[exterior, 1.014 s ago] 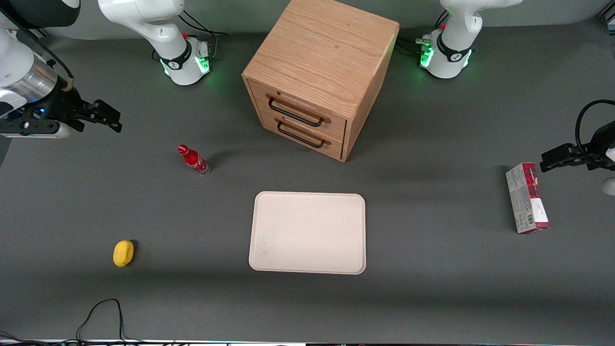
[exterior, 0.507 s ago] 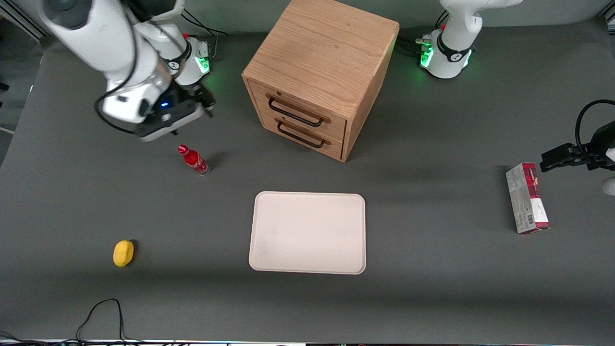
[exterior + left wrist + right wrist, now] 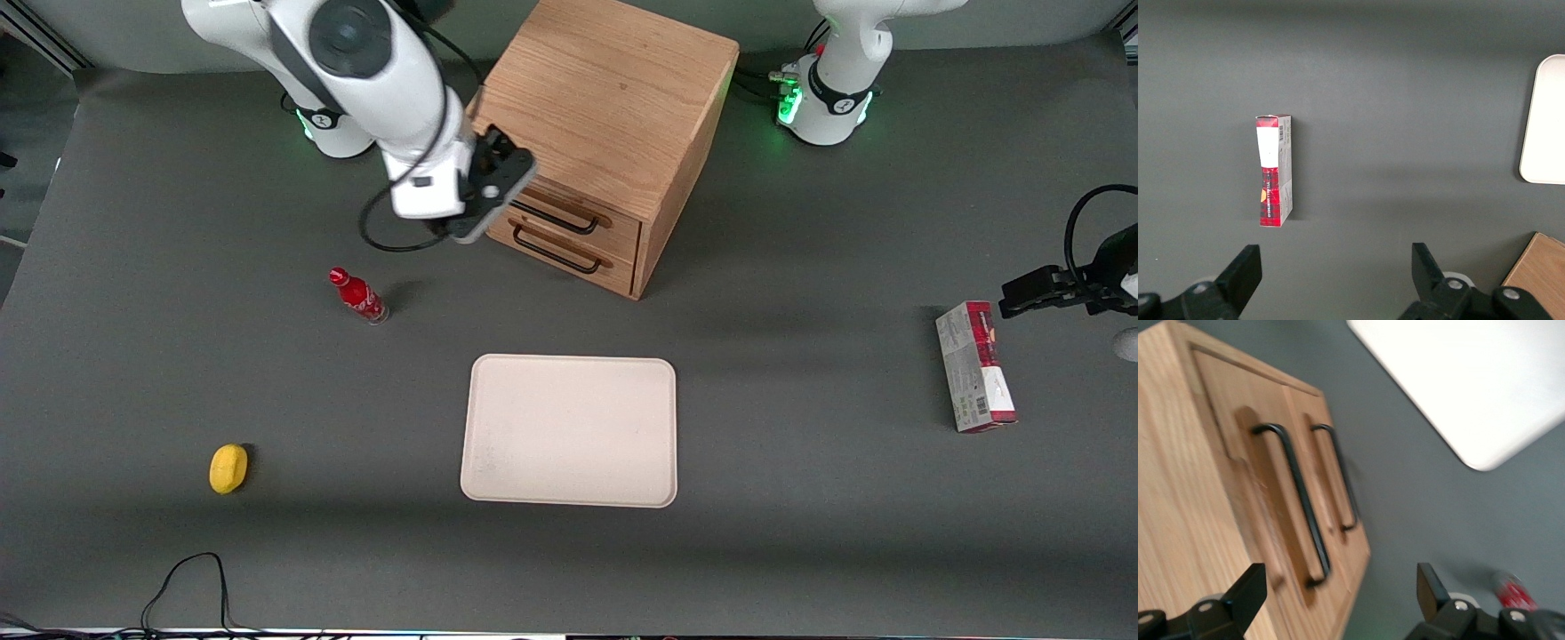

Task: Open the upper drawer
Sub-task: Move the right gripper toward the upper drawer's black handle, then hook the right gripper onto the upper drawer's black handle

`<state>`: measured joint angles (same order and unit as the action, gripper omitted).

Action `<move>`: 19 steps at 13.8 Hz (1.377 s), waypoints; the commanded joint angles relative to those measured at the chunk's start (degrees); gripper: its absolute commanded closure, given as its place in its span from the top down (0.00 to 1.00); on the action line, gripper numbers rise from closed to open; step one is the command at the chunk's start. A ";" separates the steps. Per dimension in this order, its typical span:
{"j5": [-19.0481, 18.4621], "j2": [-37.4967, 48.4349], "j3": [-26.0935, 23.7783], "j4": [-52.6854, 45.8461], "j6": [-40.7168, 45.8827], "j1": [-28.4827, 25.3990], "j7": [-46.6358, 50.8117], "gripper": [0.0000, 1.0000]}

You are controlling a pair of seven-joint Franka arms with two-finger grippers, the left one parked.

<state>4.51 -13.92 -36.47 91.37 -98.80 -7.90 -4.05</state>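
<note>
No lettering reads clearly on the red bottle (image 3: 358, 296). The tool (image 3: 498, 182) hangs spread wide, empty — just in front of the upper drawer (image 3: 569, 215), touching nothing.

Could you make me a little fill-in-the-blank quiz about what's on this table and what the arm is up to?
1. The gripper hovers with its fingers open in front of the wooden ____.
2. The upper drawer is at present fully ____.
3. The cream tray lies ____ to the front camera than the cabinet.
4. The small bottle standing on the table is ____ in colour.

Missing words: cabinet; shut; nearer; red
</note>
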 commanded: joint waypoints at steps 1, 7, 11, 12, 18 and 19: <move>0.85 -5.85 -1.93 -2.60 -2.53 -0.80 -4.20 1.00; 0.41 -10.16 -1.85 -1.64 -4.12 -0.80 -14.23 1.00; 0.32 -10.25 -1.85 3.80 -10.61 -0.80 -14.93 1.00; 0.15 -10.17 -1.76 4.60 -11.50 -0.80 -15.46 1.00; -5.12 -12.54 -1.50 3.99 -13.96 -0.71 -17.47 1.00; -5.39 -12.62 -1.32 3.73 -13.96 -0.63 -18.53 1.00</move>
<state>1.36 -25.63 -38.15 96.01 -111.47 -8.65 -19.99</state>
